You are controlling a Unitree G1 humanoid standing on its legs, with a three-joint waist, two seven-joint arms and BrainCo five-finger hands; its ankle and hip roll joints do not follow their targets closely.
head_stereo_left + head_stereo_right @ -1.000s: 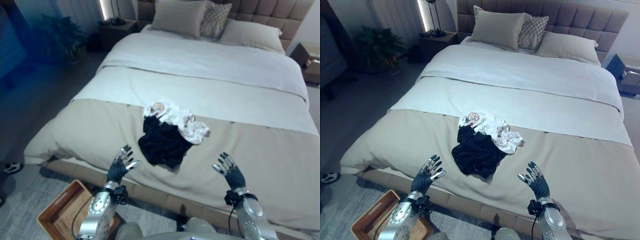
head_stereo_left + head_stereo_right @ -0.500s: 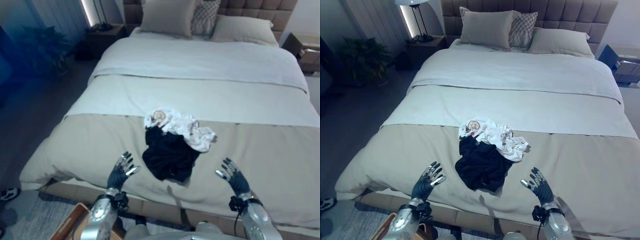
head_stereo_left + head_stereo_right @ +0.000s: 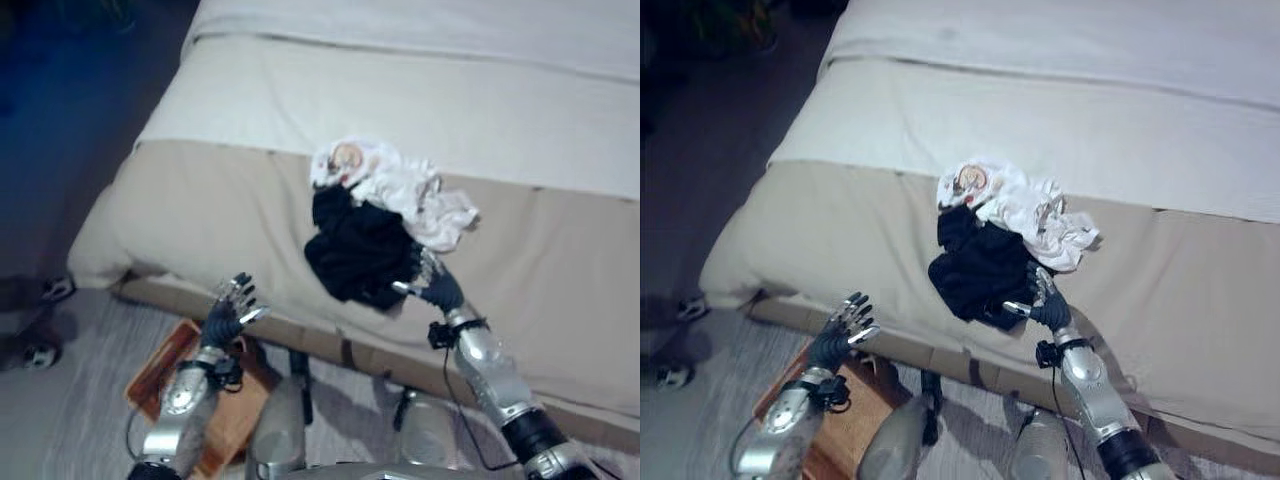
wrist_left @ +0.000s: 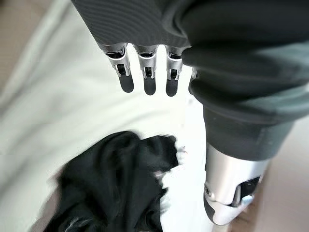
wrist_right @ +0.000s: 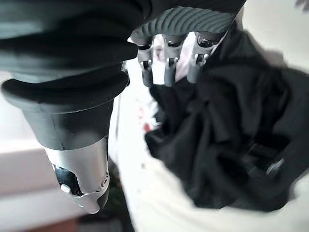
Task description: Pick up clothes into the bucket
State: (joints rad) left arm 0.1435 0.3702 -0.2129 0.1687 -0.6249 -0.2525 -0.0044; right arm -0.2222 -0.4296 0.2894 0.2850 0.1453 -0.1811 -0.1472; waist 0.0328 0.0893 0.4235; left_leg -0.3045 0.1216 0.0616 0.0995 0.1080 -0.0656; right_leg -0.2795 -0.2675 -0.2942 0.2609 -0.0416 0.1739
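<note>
The clothes sit in 1 heap at the centre of the frame, on the beige foot of the bed: 1 black garment nearest the edge, with 1 white printed garment lying against its far side. Both look soft, light and limp, so they will likely sag and trail; bunching a thick fold at the black garment's middle seems the surest hold.

The right hand reaches the black garment's near edge, fingers straight and spread, gripping nothing. The left hand, lower left, hovers with fingers straight and apart, holding nothing. Below it on the floor is 1 brown basket, the likely bucket.
</note>
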